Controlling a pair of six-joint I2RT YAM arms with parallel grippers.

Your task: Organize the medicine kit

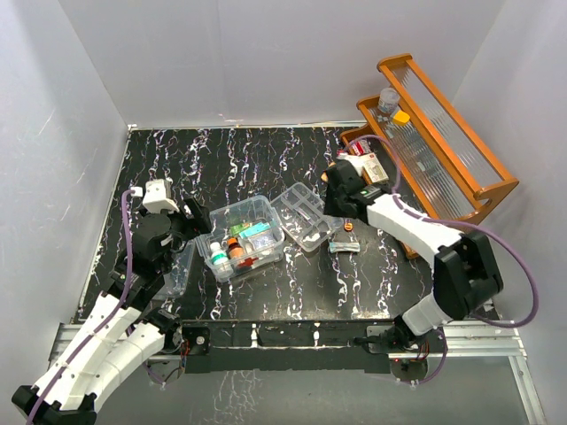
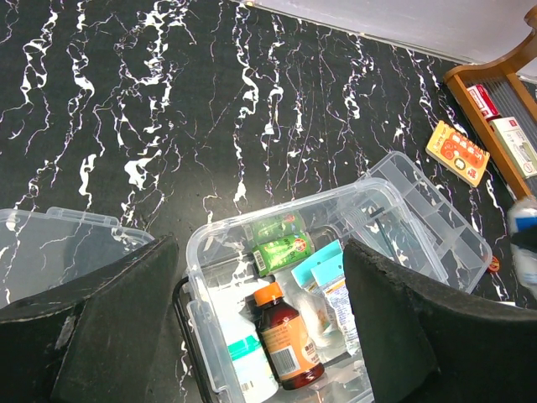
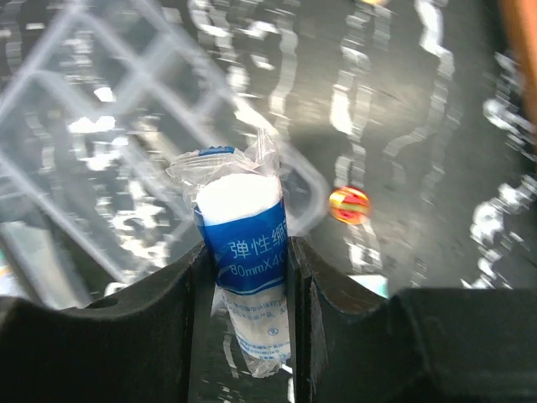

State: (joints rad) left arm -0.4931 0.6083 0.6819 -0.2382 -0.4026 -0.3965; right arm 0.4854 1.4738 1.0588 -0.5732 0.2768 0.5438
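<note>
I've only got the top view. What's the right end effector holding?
Observer: The right end effector is opening around a wrapped bandage roll, white with a blue printed label.
Operator: And the left end effector, is it gripping anything?
Observer: No. The left end effector is open with nothing between its fingers, above the kit.

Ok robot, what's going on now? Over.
Left gripper open near medicine kit. Right gripper opening around bandage roll. Divider tray beside kit.
</note>
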